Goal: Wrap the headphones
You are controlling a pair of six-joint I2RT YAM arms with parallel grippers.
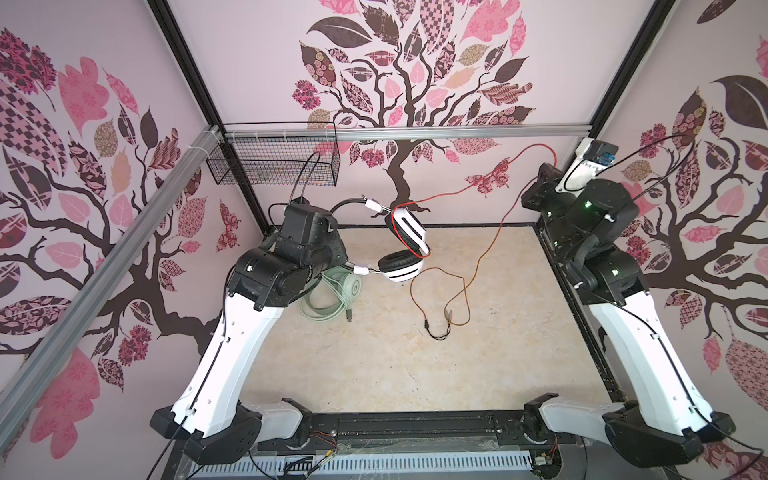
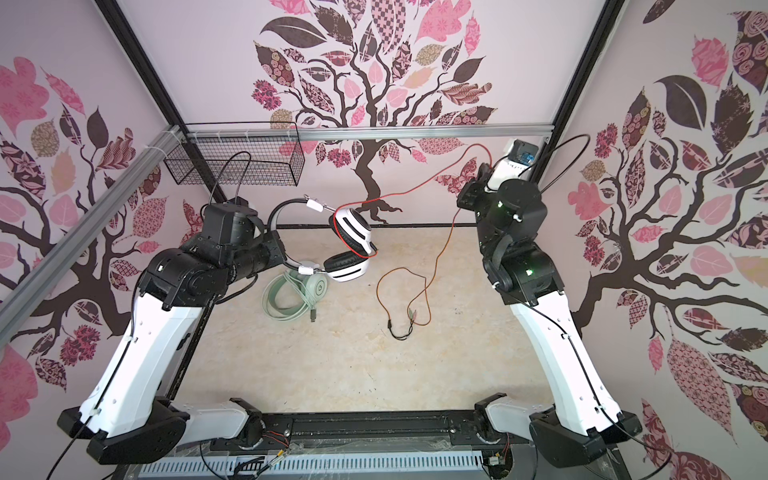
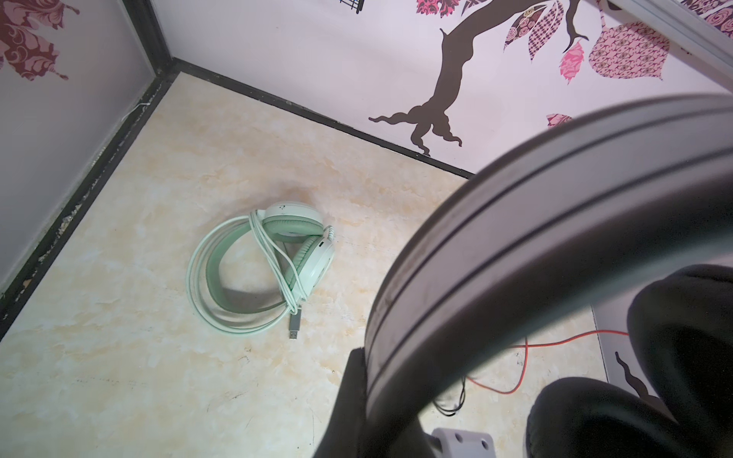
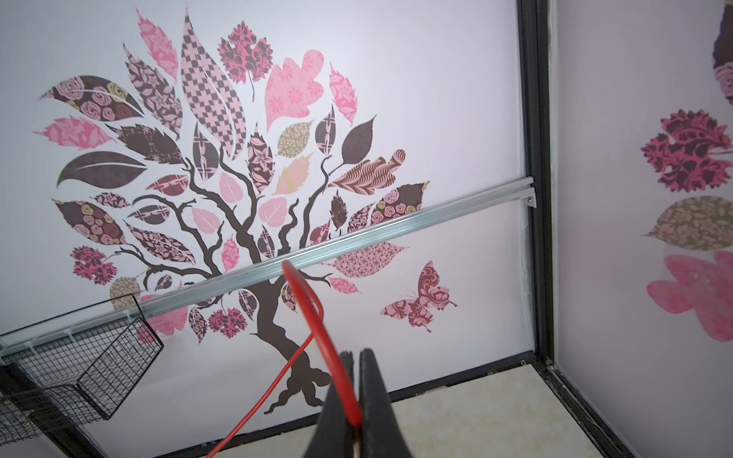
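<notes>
Because the thin orange-red cable [image 1: 457,192] is limp and holds no shape, expect its loose end to drag and snag. Its slack lies in open loops on the beige marbled table [image 1: 374,365], with the dark plug ends nearest the front edge.

A little farther back, under the left arm, the mint-green and white over-ear headset [image 3: 295,242] lies flat on the table. Its pale green cable is already wound round the band and cups.

Beyond it, the left gripper [image 2: 277,248] is clamped on the black headband of the white and black over-ear headset [image 1: 409,230], which hangs clear of the table. I judge it light, with a stiff but springy band, soft pads and smooth plastic shells the cord may slip off. The band is the sound place to hold it.

The band's arc opens toward the middle of the table and the cups point that way, one above and behind the other. The long axis runs from the gripped band out to the cups.

Farthest back, the cable leaves the upper cup and climbs to the far right corner. There the right gripper [image 4: 356,365] is pinched tight on it, jaws together with a small bight above them. Grip nearer the cup for tighter turns.
</notes>
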